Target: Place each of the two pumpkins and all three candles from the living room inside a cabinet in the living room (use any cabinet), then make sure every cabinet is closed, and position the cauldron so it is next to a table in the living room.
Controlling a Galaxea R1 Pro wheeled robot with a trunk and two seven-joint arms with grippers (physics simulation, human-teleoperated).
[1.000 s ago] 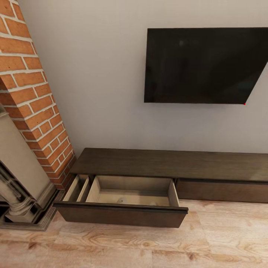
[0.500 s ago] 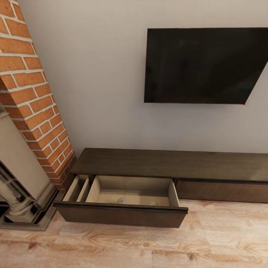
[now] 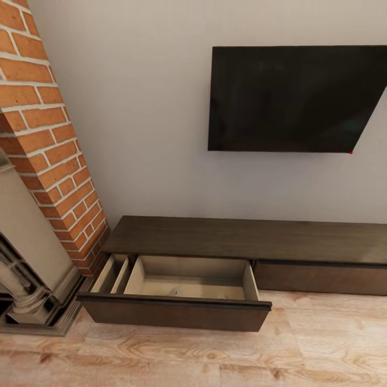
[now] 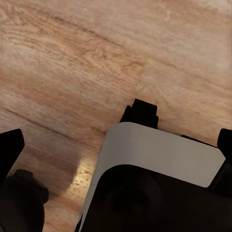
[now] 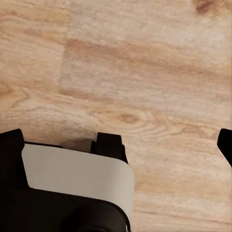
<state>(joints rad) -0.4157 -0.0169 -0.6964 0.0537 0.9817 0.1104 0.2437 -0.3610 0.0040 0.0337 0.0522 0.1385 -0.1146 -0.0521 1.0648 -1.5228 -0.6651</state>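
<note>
The long dark brown cabinet [image 3: 242, 236] stands against the wall in the head view. Its left drawer [image 3: 177, 313] is pulled out, showing pale beige insides. The top of one beige candle [image 3: 176, 292] peeks over the drawer front; the near part of the drawer floor is hidden behind that front. The drawer front to the right [image 3: 322, 277] is shut. My left gripper [image 4: 117, 142] hangs open over bare wooden floor, nothing between its fingers. My right gripper [image 5: 117, 140] is likewise open above the floor. Pumpkins, cauldron and table are out of view.
A black TV [image 3: 293, 99] hangs on the wall above the cabinet. A brick column [image 3: 48, 150] and an ornate beige fireplace [image 3: 27, 258] stand at the left, close to the open drawer. Wooden floor [image 3: 301, 349] lies in front.
The whole head picture has shifted slightly downward, so the camera moved. A second candle top that showed at the drawer's right is now hidden behind the drawer front.
</note>
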